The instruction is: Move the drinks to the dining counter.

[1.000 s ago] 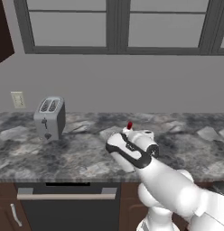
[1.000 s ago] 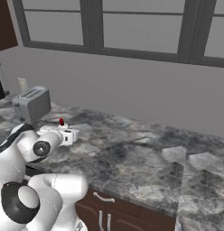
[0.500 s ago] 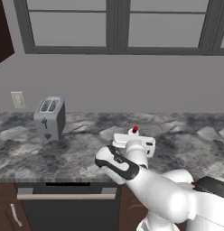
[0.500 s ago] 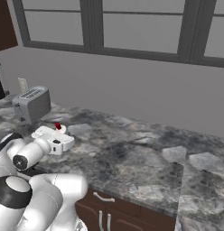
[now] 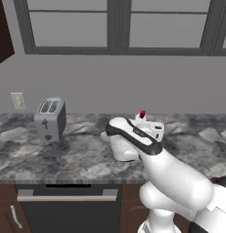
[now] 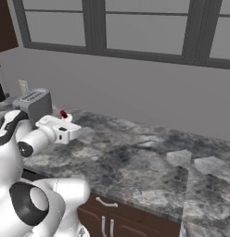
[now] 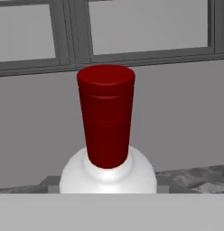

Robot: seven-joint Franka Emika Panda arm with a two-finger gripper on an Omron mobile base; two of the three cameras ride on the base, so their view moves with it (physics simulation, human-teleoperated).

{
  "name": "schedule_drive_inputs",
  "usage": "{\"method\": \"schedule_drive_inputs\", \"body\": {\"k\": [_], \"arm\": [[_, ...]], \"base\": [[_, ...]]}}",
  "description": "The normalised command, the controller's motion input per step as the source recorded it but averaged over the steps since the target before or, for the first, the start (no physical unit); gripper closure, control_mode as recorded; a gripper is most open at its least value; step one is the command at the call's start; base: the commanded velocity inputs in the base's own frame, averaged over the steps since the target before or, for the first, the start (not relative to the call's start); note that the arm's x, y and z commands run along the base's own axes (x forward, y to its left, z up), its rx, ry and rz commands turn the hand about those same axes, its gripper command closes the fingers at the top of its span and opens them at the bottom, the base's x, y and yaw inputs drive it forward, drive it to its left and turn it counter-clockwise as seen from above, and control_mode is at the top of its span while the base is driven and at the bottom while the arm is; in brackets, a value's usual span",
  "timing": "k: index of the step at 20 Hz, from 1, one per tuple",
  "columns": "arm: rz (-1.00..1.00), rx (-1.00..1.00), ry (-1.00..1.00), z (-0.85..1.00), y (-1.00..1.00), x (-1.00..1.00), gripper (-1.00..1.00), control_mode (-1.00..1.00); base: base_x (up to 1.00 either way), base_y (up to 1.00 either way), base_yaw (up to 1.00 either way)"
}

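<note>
**Red-capped bottle in hand, dining counter yet to be reached**

The small white plastic bottle with the red cap [image 7: 107, 135] sits right in front of the hand camera, shoulder at the bottom edge, so I judge the two-finger gripper [image 5: 149, 129] is clamped on its body, though the fingers themselves are hidden. It is held above the grey marbled worktop [image 5: 83, 152] under the windows, right of the silver two-slot toaster [image 5: 50, 119]. One drink seems picked up; carrying it to the dining counter is left, as is the second drink.

Compared with half a second ago, the arm has folded back and the hand has risen slightly, the bottle with it; the toaster has not shifted.
</note>
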Motion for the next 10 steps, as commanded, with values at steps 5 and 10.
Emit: {"method": "schedule_drive_inputs", "body": {"k": [5,10], "arm": [[-0.09,0.0,0.35,1.0,-0.41,-0.02,1.0,-1.0],[-0.17,0.0,0.75,0.79,-0.16,-0.02,1.0,-1.0]], "base": [[0.0,0.0,0.0],[0.0,0.0,0.0]]}}
